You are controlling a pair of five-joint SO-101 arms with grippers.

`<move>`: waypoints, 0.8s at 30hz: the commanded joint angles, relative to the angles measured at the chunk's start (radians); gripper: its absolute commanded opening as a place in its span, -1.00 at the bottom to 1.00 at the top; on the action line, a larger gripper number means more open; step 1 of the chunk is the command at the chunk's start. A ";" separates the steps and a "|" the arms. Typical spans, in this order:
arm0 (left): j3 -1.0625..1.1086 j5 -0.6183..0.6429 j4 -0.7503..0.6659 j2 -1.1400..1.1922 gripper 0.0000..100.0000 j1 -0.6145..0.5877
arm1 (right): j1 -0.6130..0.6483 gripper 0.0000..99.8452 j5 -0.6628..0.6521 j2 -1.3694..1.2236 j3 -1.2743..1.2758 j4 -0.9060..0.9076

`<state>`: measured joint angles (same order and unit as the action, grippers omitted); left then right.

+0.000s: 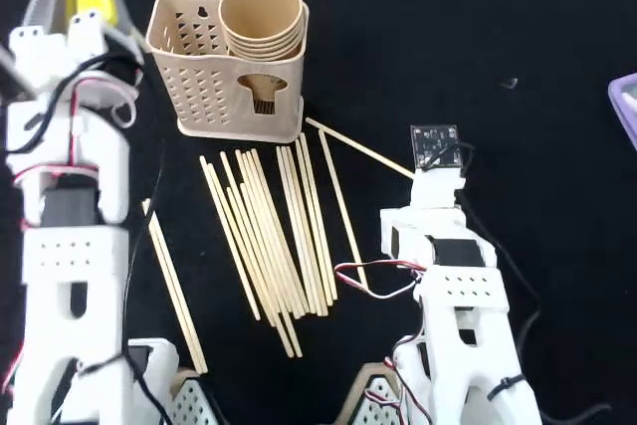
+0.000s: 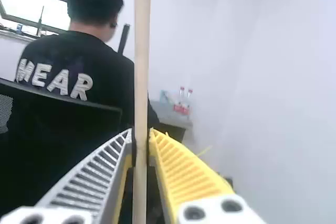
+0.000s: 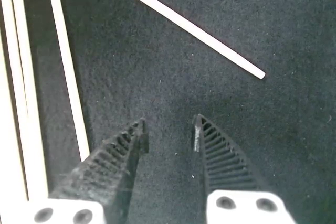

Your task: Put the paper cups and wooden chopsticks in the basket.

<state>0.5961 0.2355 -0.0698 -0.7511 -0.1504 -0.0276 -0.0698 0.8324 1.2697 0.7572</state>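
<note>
Many chopsticks [image 1: 264, 236] cover the black table [image 1: 518, 27]; left gripper [image 2: 140, 132] clamps a chopstick [image 2: 142, 51] near white wall [image 2: 257, 51], right gripper [image 3: 169, 127] gapes.

A purple object [image 1: 625, 106] lies at the edge of the black table [image 1: 537, 37].

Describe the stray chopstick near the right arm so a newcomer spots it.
Find the beige basket holding the stacked cups. From its front corner on the right arm's side, one chopstick runs slantwise toward that arm. Unlike the near-parallel bundle, it lies at a sharp angle to them.
</note>
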 commanded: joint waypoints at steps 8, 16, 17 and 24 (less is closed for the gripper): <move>-0.249 -0.130 -0.112 0.399 -0.94 0.039 | -0.015 -0.69 -0.002 0.005 0.012 -0.081; -0.248 -0.121 -0.181 0.517 -0.94 0.044 | -0.015 -0.69 -0.002 0.005 0.012 -0.083; -0.248 -0.121 -0.180 0.519 -0.94 0.044 | -0.015 -0.69 -0.002 0.005 0.012 -0.083; -0.246 -0.121 -0.172 0.519 -0.81 0.038 | -0.015 -0.69 -0.034 0.005 0.016 -0.083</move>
<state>0.4166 0.1158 -0.2294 -0.2232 -0.1166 -0.0276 -0.0698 0.8324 1.2896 0.6943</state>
